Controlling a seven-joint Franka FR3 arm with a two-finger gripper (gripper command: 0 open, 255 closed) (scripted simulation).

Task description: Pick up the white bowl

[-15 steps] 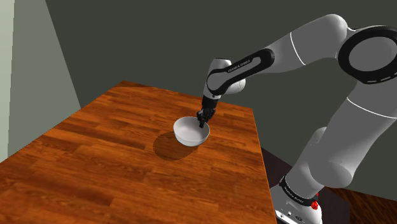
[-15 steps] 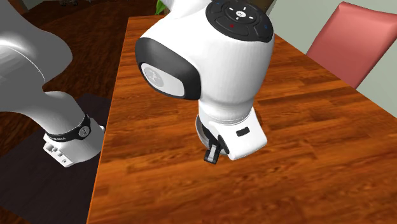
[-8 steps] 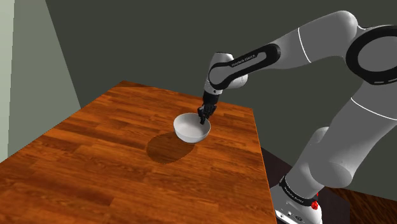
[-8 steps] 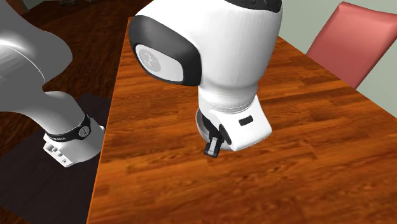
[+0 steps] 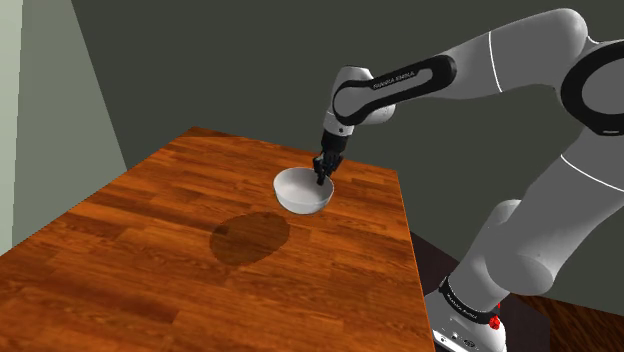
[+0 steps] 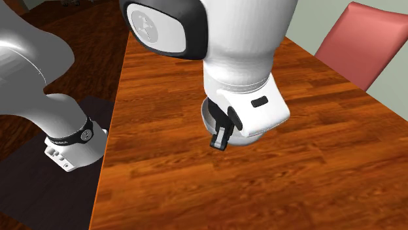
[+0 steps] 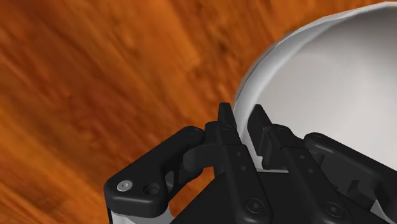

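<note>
The white bowl (image 5: pixel 303 189) hangs above the wooden table (image 5: pixel 150 250), its round shadow lying on the wood below and toward the shoulder view's left. My black gripper (image 5: pixel 321 174) is shut on the bowl's rim at the side nearest the arm. In the wrist view the gripper (image 7: pixel 245 124) clasps the rim of the bowl (image 7: pixel 318 83), one finger outside and one inside. In the second exterior view the arm's white wrist hides most of the bowl (image 6: pixel 208 119); a black finger (image 6: pixel 221 136) sticks out beneath it.
The table's edge (image 5: pixel 412 270) runs close to the stand, with dark floor beyond. A pink chair (image 6: pixel 359 39) stands at the table's far side in the second exterior view. A grey wall rises behind the table.
The gripper has risen with the bowl in it. The bowl's shadow has slid away from it toward the shoulder view's lower left and grown fainter.
</note>
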